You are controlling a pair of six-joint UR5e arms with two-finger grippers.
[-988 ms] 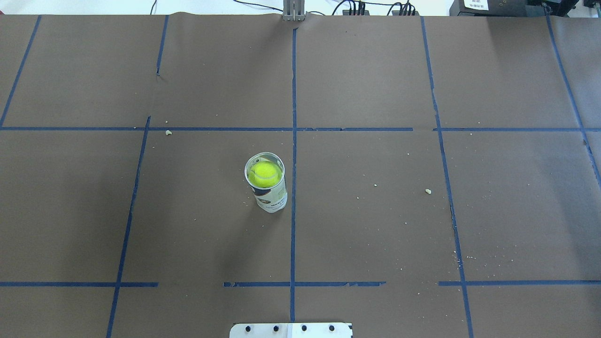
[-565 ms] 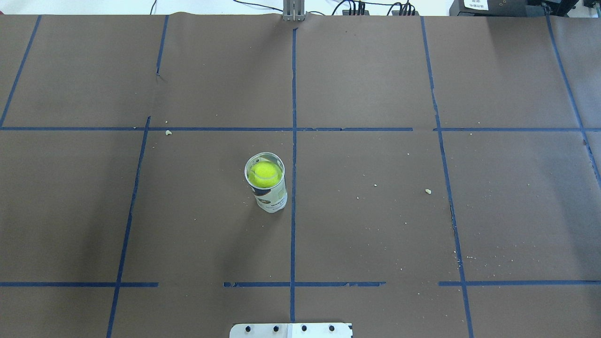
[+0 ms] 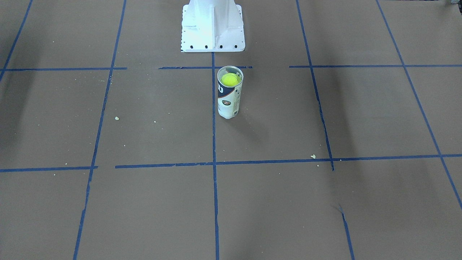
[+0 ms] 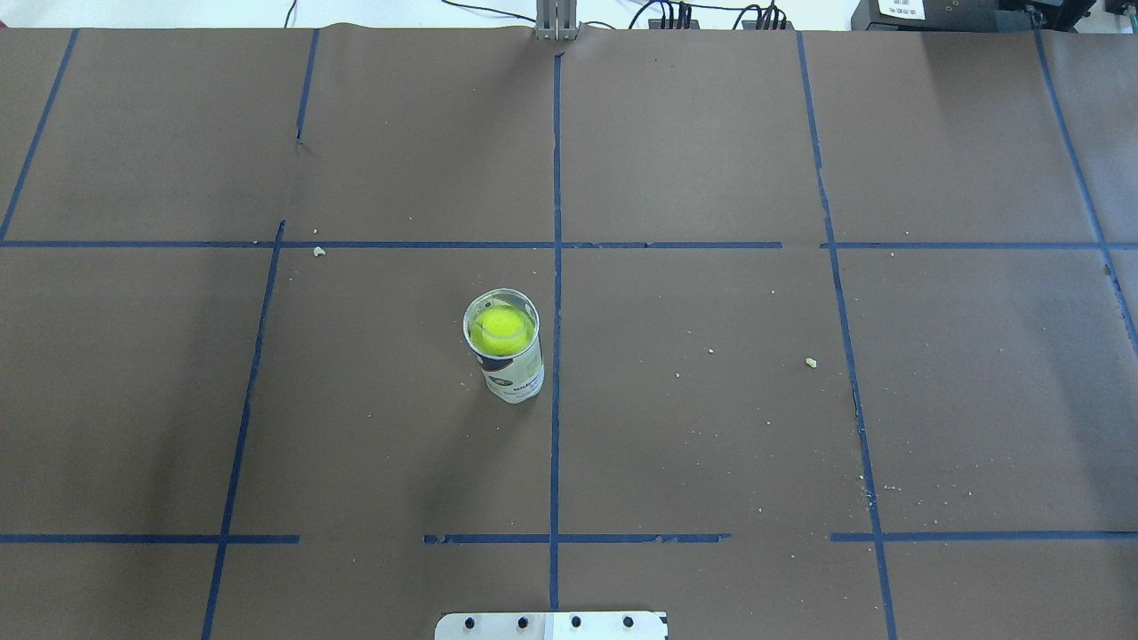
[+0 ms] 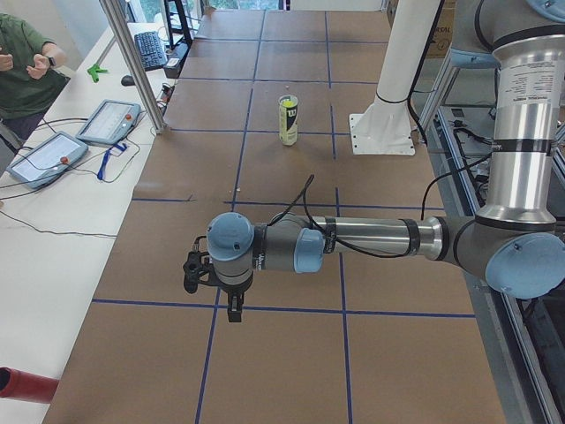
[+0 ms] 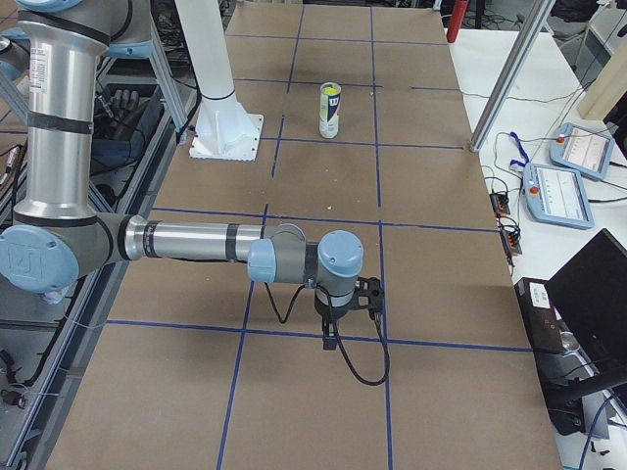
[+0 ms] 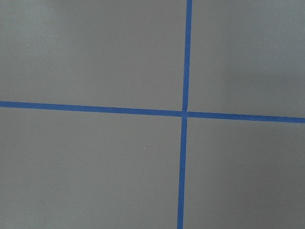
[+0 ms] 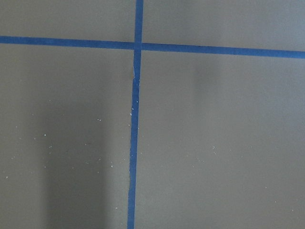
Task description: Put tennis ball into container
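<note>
Tennis ball (image 4: pixel 501 331) is sitting inside upright container (image 4: pixel 514 373); light, fuzzy, probably grippable across its middle. Left fingers (image 5: pixel 231 307) and right fingers (image 6: pixel 328 337) are hanging over worktop (image 4: pixel 800 427), well apart from it; their opening cannot be told.

The left arm (image 5: pixel 371 237) stretched level across mid-frame, the left gripper (image 5: pixel 231 311) pointing down, left of centre. The right arm (image 6: pixel 186 240) lay likewise, the right gripper (image 6: pixel 329 338) pointing down; finger spacing unclear.

The container (image 4: pixel 505 347) stands upright on the brown table (image 4: pixel 800 427), just left of the middle blue tape line (image 4: pixel 556 267). The tennis ball (image 4: pixel 500 330) sits inside it.
</note>
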